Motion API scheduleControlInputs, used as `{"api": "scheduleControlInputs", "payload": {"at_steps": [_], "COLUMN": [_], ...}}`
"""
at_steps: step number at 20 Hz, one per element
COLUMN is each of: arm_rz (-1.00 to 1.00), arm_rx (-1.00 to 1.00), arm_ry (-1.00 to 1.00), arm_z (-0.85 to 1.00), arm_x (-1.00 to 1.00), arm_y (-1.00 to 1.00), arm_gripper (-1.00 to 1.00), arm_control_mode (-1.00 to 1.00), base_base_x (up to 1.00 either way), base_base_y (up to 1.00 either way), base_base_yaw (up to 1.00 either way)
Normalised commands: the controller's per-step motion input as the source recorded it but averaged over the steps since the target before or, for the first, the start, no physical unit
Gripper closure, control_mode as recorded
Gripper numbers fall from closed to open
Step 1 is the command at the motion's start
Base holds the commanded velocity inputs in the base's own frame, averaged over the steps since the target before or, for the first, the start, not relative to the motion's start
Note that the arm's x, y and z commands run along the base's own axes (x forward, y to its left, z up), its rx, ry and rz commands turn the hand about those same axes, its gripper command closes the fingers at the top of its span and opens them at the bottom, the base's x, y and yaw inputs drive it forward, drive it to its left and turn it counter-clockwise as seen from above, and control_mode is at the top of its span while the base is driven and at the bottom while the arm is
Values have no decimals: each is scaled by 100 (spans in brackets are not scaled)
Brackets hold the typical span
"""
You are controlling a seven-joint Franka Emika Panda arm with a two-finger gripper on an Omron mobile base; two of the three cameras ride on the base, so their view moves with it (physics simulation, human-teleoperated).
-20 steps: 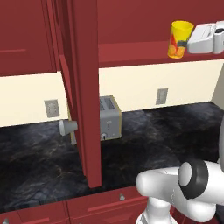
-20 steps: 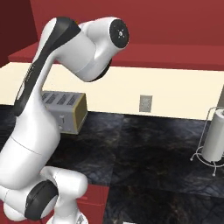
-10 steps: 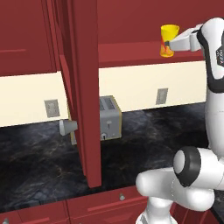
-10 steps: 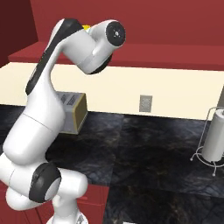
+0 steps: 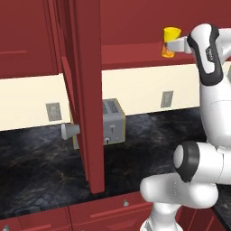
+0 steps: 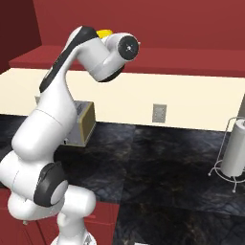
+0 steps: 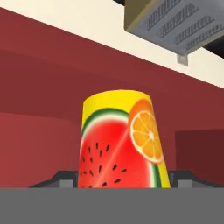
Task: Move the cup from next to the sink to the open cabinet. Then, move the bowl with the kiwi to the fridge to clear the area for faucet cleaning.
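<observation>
The yellow cup [image 5: 171,41] stands upright at the front of the red shelf [image 5: 131,53] of the open cabinet, whose tall door [image 5: 88,90] juts out to the left. My gripper [image 5: 177,45] reaches in from the right, shut on the cup. From the hand camera the cup [image 7: 120,144] shows a watermelon and orange print, with one dark finger [image 7: 61,177] on each side of it and the gripper [image 7: 122,180] around its middle. From the right base camera, just the cup's yellow rim [image 6: 104,33] peeks over the arm. The sink, bowl, kiwi and fridge are out of view.
A steel toaster [image 5: 113,122] sits on the black stone counter [image 5: 40,167] below the cabinet, also seen as the toaster [image 6: 79,123]. A paper towel holder [image 6: 235,154] stands at the right. Dark red base drawers [image 5: 108,208] run along the front edge.
The arm carried the cup a little left along the shelf. Over the last half second it barely shifted.
</observation>
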Motion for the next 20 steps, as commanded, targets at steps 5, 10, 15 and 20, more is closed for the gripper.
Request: {"api": "scheduleControlInputs", "payload": {"at_steps": [5, 10, 15, 20], "arm_rz": [-10, -9, -13, -3], "arm_rx": [19, 4, 4, 4], "arm_ry": [12, 25, 22, 16], "arm_z": [28, -1, 0, -17], "arm_x": [25, 81, 90, 41], "arm_y": [-6, 0, 0, 0], "arm_gripper": [100, 100, 100, -100], "arm_control_mode": [-100, -100, -100, -100], "base_base_x": [0, 0, 0, 0], "base_base_y": [0, 0, 0, 0], "base_base_yaw": [0, 0, 0, 0]}}
